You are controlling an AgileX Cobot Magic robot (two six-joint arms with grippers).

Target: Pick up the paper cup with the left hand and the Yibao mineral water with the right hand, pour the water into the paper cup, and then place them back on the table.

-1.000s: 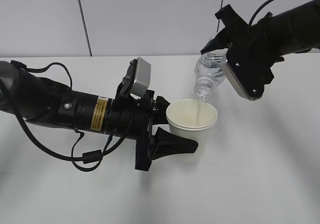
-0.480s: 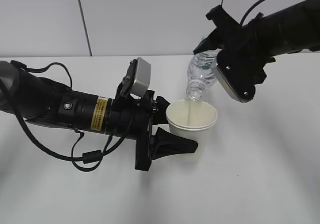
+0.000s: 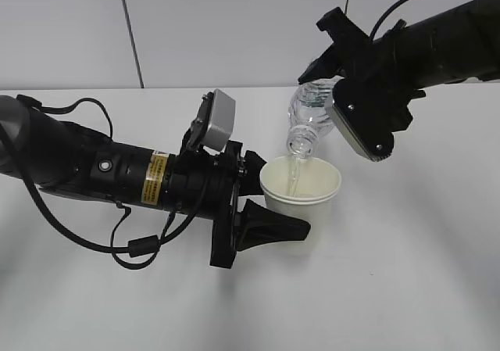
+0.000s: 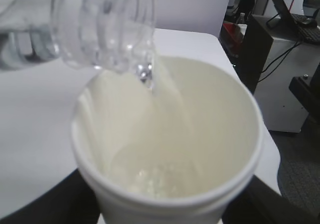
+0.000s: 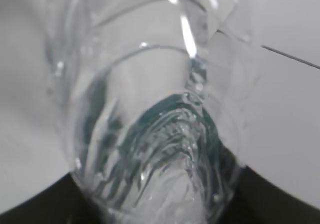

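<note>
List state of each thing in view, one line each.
paper cup: upright, held by left gripper, water collecting at the bottom.
Yibao mineral water: uncapped, tilted mouth-down over the cup, pouring, held by right gripper.
table: bare white top under both arms.

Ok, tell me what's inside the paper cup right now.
A thin stream of water falls from the bottle into the paper cup, and a shallow pool with bubbles sits at the bottom. The cup's near wall hides part of the bottom.
</note>
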